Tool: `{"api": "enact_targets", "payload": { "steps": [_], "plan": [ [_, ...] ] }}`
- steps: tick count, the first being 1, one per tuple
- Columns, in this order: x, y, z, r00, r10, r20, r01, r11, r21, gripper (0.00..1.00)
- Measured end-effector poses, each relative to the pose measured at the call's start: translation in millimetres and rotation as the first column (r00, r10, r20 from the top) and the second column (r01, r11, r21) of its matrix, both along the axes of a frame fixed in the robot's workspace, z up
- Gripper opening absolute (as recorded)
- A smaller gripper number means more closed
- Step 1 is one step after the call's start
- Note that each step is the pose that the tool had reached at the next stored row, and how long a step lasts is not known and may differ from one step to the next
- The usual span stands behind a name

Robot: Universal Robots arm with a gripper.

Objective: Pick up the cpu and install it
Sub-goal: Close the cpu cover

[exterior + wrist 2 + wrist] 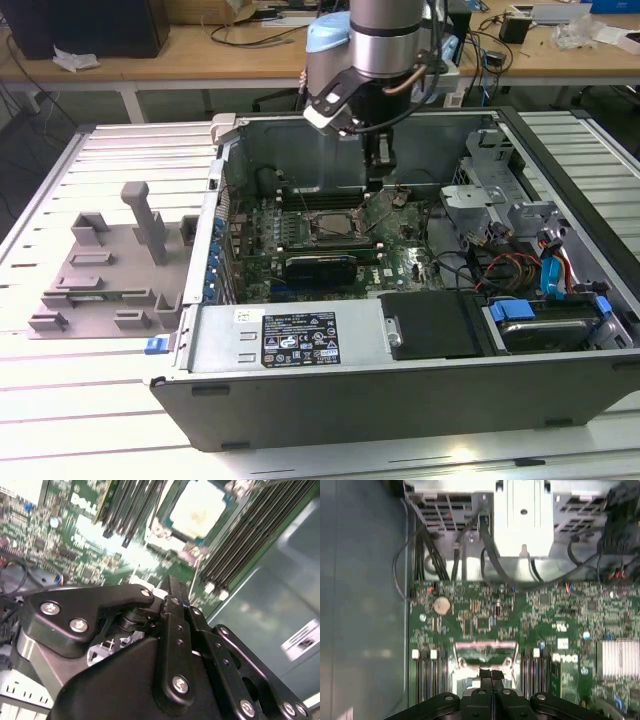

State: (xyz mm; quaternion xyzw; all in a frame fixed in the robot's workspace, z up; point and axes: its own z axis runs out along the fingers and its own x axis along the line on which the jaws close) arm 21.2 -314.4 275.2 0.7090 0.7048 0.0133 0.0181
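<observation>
The cpu [197, 507] is a silvery-white square lying inside the socket frame on the green motherboard [75, 535]. In the exterior view the dark metal-framed socket [335, 222] sits mid-board inside the open computer case [300, 345]. My gripper [377, 183] hangs just above the board, beside the socket on the exterior view's right. Both wrist views show the black fingers [176, 611] pressed together, with nothing visible between them. My gripper [491, 673] hovers over the socket's edge [485, 647], apart from the cpu.
A grey plastic tray [105, 265] with moulded blocks lies outside the case on the slatted table at the exterior view's left. Memory slots [240, 545] flank the socket. Drive cages and cables [520, 250] fill the case's right side, and a black cover [430, 325] lies at the front.
</observation>
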Motion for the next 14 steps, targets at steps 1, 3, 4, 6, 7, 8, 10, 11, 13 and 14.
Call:
{"api": "enact_targets", "payload": {
  "steps": [1,3,4,6,7,8,10,11,13,14],
  "plan": [
    [3.9,0.0,0.0,1.0,0.0,-0.0004,0.0,1.0,0.0,0.11],
    [15.0,-0.1,0.1,1.0,0.0,-0.002,0.0,1.0,-0.0002,0.11],
    [20.0,-0.1,0.1,1.0,0.0,-0.003,0.0,1.0,-0.0001,0.11],
    [30.4,0.0,0.0,1.0,0.0,-0.0052,0.0,1.0,-0.0002,0.11],
    [38.5,0.0,-0.3,1.0,0.0,-0.0086,0.0,1.0,-0.0001,0.11],
    [45.3,0.0,-2.4,0.9999,0.0,-0.0142,0.0,1.0,-0.0002,0.11],
    [48.7,0.0,-7.8,0.9998,0.0,-0.0195,0.0,1.0,-0.0001,0.11],
    [49.1,0.0,-9.6,0.9998,0.0,-0.0209,0.0,1.0,-0.0002,0.11],
    [49.2,-0.1,-15.2,0.9997,0.0,-0.0246,0.0,1.0,-0.0003,0.11],
    [49.2,-0.1,-17.3,0.9997,0.0,-0.0257,0.0,1.0,-0.0001,0.11]
  ]
}}
